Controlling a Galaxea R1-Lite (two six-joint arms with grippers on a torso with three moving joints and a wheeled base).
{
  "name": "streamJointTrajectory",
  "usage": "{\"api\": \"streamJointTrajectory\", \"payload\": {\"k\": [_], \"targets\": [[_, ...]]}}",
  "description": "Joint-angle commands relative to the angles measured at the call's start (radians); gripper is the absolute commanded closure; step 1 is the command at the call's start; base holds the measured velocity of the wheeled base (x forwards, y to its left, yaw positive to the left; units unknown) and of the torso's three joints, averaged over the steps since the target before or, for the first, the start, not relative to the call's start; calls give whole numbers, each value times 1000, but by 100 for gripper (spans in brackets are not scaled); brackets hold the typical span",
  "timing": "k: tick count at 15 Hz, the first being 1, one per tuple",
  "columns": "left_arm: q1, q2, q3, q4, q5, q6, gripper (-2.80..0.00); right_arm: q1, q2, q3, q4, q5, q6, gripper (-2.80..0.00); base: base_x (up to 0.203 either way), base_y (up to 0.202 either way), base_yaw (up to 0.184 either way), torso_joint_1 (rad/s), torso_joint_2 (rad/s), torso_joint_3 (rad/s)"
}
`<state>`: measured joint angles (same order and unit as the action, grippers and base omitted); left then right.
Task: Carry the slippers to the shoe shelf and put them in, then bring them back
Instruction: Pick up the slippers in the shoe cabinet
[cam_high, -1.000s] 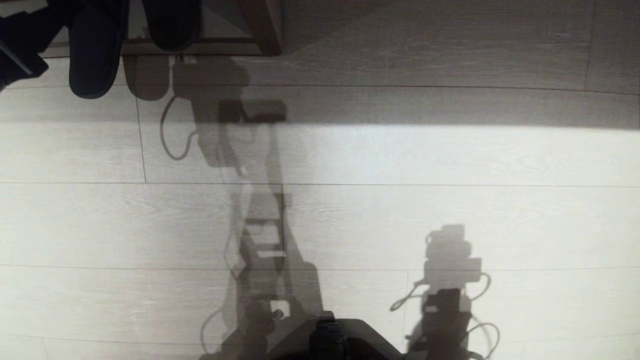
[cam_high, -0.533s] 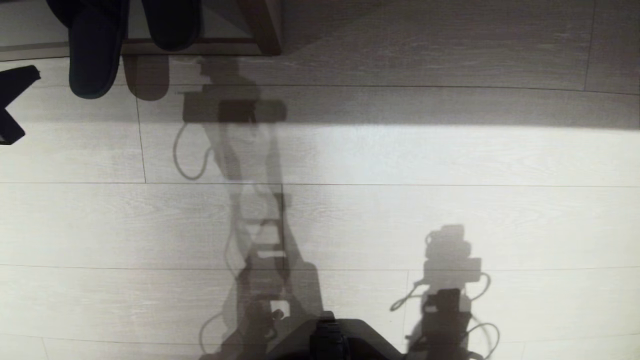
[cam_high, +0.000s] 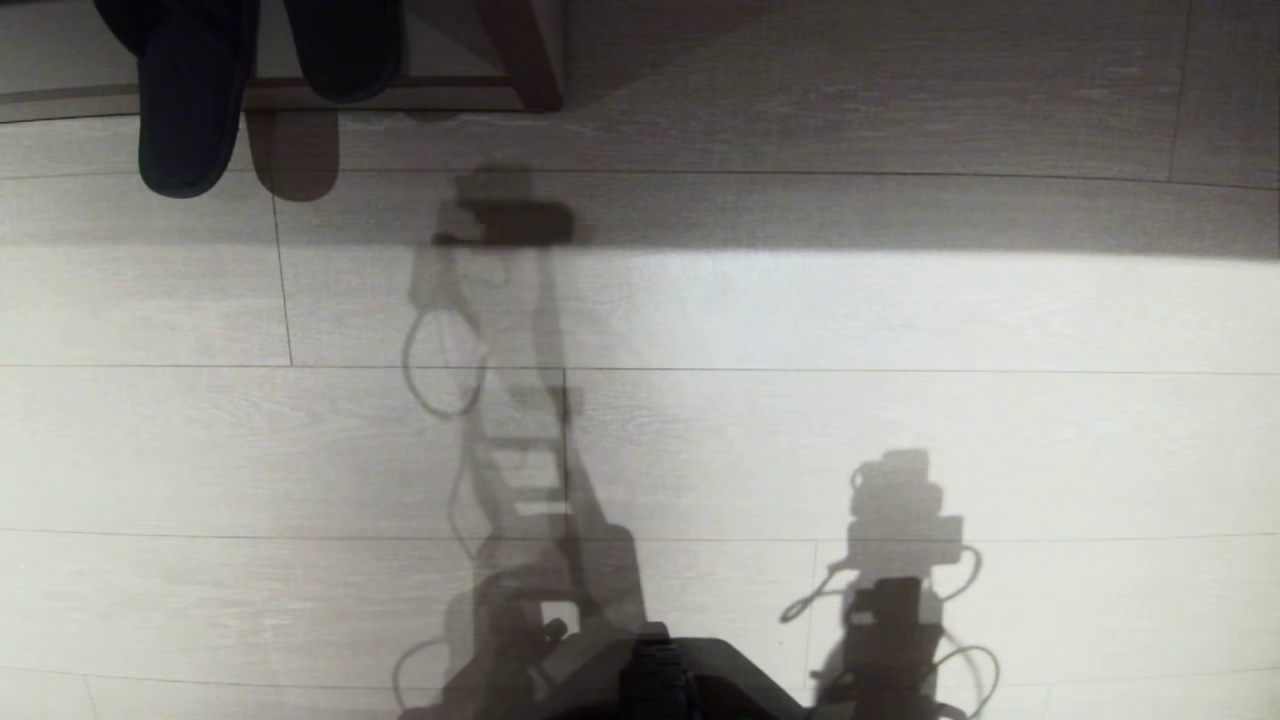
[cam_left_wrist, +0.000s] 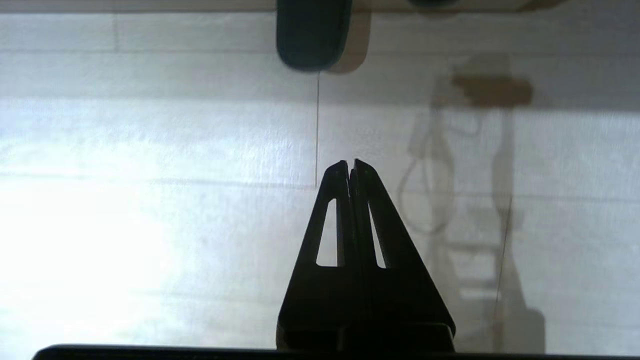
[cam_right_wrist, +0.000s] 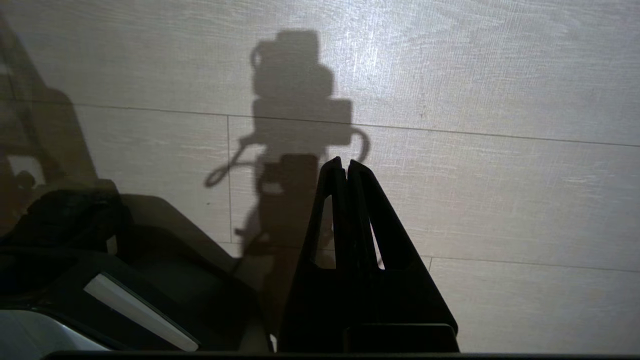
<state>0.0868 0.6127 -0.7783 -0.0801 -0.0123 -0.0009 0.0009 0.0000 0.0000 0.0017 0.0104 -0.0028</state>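
Note:
Two dark slippers lie side by side at the far left of the head view. The left slipper (cam_high: 190, 100) sticks out over the floor, and the right slipper (cam_high: 345, 50) sits further in on the shoe shelf's pale base (cam_high: 440, 92). Neither arm shows in the head view. In the left wrist view my left gripper (cam_left_wrist: 350, 164) is shut and empty above the floor, well back from the nearer slipper (cam_left_wrist: 312, 35). My right gripper (cam_right_wrist: 346, 162) is shut and empty, parked low beside my base.
A dark brown shelf upright (cam_high: 520, 55) stands just right of the slippers. Pale wood-grain floor (cam_high: 900, 320) spreads between me and the shelf, crossed by my arms' shadows. My dark base (cam_high: 660, 670) fills the near edge.
My left arm has drawn back from the slippers and dropped out of the head view. The slippers have stayed where they lay. The right arm has not moved.

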Motion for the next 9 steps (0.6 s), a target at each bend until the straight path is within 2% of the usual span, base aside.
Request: {"api": "streamJointTrajectory", "payload": {"k": [1, 2, 3, 4, 6, 9], "targets": [[-6, -250, 5, 161, 15, 7, 0, 1, -1, 0, 0, 0, 0, 0, 0, 0, 0, 0, 0, 0], [-8, -307, 10, 204, 29, 18, 0, 0, -1, 0, 0, 0, 0, 0, 0, 0, 0, 0, 0, 0], [-17, -336, 16, 251, 78, 32, 0, 1, -2, 0, 0, 0, 0, 0, 0, 0, 0, 0, 0, 0], [-49, -368, 37, 264, 96, 43, 0, -1, -2, 0, 0, 0, 0, 0, 0, 0, 0, 0, 0, 0], [-86, -429, 126, 254, 99, 109, 0, -1, -2, 0, 0, 2, 0, 0, 0, 0, 0, 0, 0, 0], [-88, -524, 295, 207, 90, 134, 0, -1, -2, 0, 0, 0, 0, 0, 0, 0, 0, 0, 0, 0]]}}
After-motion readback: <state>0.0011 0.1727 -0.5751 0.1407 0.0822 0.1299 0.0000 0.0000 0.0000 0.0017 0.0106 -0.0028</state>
